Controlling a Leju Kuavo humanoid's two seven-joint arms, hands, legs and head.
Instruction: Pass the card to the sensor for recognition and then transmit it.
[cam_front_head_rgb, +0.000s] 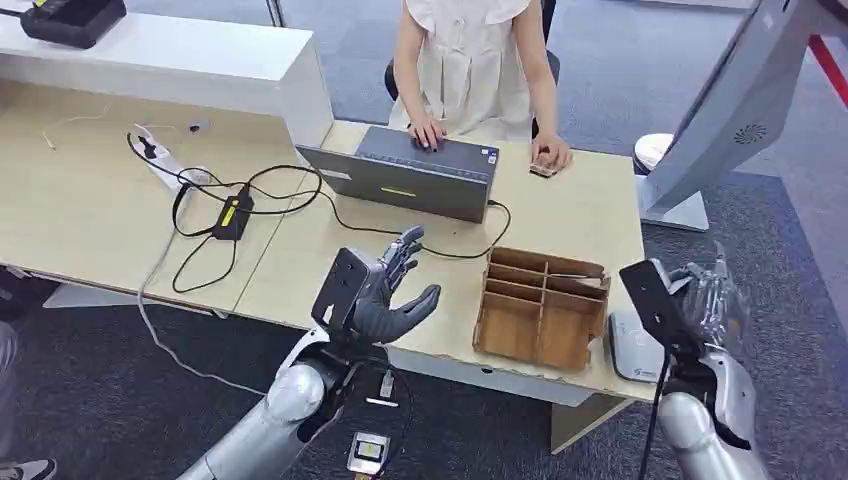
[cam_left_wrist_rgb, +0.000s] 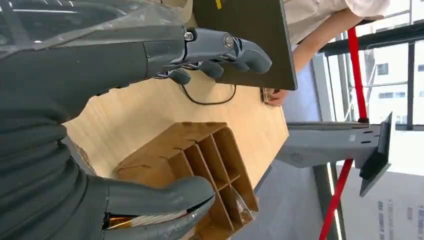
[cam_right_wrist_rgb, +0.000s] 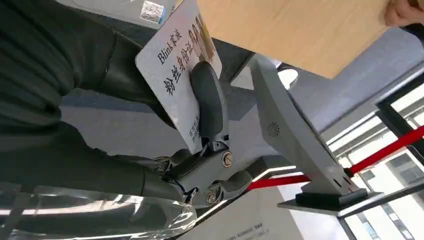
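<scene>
One card (cam_right_wrist_rgb: 180, 85), white with printed writing, is pinched under the thumb of the right hand (cam_front_head_rgb: 712, 300), held off the desk's (cam_front_head_rgb: 570, 215) right end, near the white sensor pad (cam_front_head_rgb: 630, 350); the left hand (cam_front_head_rgb: 385, 295) hovers spread and holding nothing; one wooden divider box (cam_front_head_rgb: 540, 305) sits between them; one laptop (cam_front_head_rgb: 410, 175), one seated person (cam_front_head_rgb: 470, 60) behind.

desk (cam_front_head_rgb: 590, 215) bears laptop (cam_front_head_rgb: 410, 178), organizer (cam_front_head_rgb: 541, 307).

White printed card (cam_right_wrist_rgb: 177, 85), pinched in right hand (cam_right_wrist_rgb: 200, 150), beside white sensor (cam_front_head_rgb: 634, 350) at table edge
</scene>
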